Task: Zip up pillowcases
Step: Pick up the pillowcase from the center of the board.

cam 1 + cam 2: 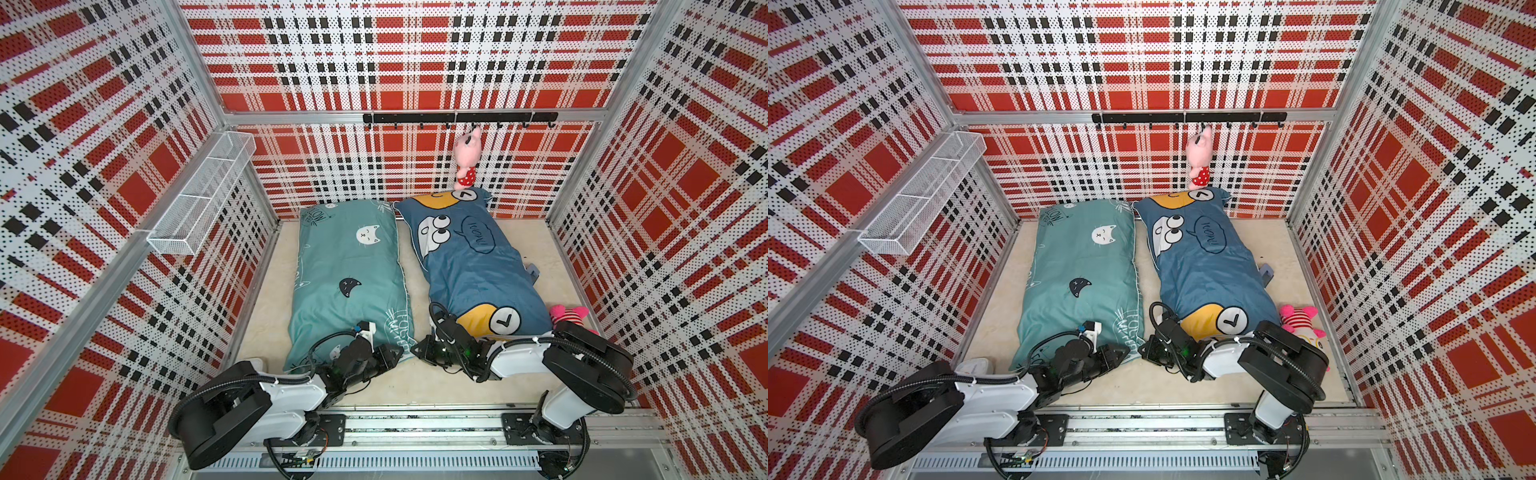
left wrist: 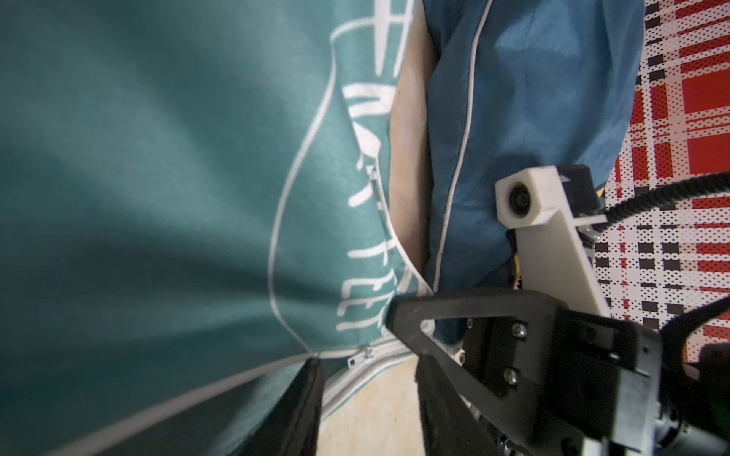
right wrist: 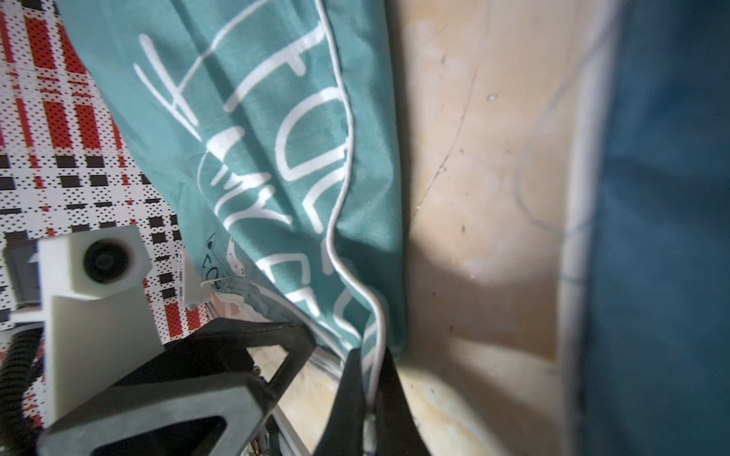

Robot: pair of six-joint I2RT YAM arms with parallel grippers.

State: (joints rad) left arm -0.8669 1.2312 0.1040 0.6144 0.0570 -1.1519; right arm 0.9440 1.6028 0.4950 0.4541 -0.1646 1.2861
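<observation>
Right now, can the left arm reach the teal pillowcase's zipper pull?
Probably yes. In the left wrist view the zipper pull lies at the mouth of the open left gripper, nothing between them. The right gripper, shut on the teal pillowcase corner, sits beside but doesn't cover it.

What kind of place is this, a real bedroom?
Probably a robot test cell, not a bedroom: printed plaid panels on a metal frame, two robot arms on a rail, a teal pillow and a blue pillow.

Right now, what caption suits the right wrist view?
Black jaws shut on the white-piped corner of the teal fabric pillowcase.
</observation>
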